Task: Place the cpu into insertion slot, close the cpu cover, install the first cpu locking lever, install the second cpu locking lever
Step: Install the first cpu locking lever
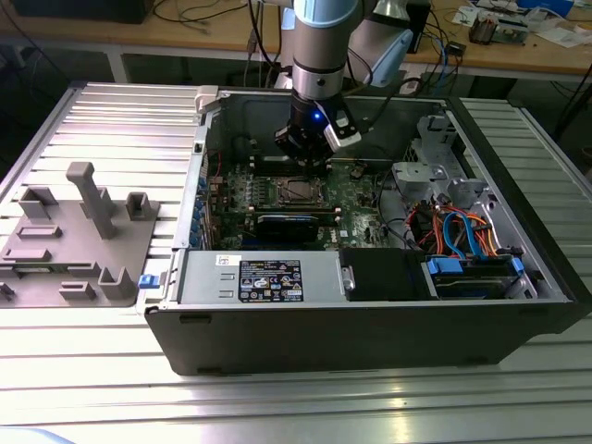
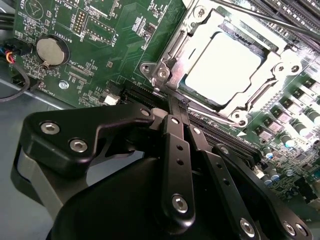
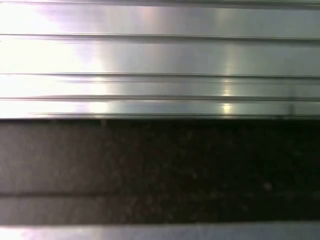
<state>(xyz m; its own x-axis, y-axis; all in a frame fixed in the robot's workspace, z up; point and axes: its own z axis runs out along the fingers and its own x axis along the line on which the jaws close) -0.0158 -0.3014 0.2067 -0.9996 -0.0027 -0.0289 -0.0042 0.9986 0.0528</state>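
Observation:
The cpu (image 2: 222,67) lies flat in the insertion slot (image 1: 298,191), its pale silver top showing through the window of the cpu cover (image 2: 274,64). The cover is folded down flat around the chip. One thin wire locking lever (image 2: 260,17) runs along the socket's far side, and another (image 2: 212,116) runs along the side nearest the fingers. My gripper (image 2: 181,104) is shut, its black fingers (image 2: 176,145) pressed together with nothing visible between them. The tips sit at the socket's edge beside the near lever. In the exterior view the gripper (image 1: 305,159) hangs just behind the socket.
The open computer case (image 1: 546,277) stands on a ribbed aluminium table (image 1: 111,111). A black heatsink bar (image 1: 296,222), a power supply (image 1: 264,277) and drive cables (image 1: 462,231) crowd the case. A grey fixture (image 1: 79,231) lies at the exterior view's left. A coin battery (image 2: 50,51) sits on the board.

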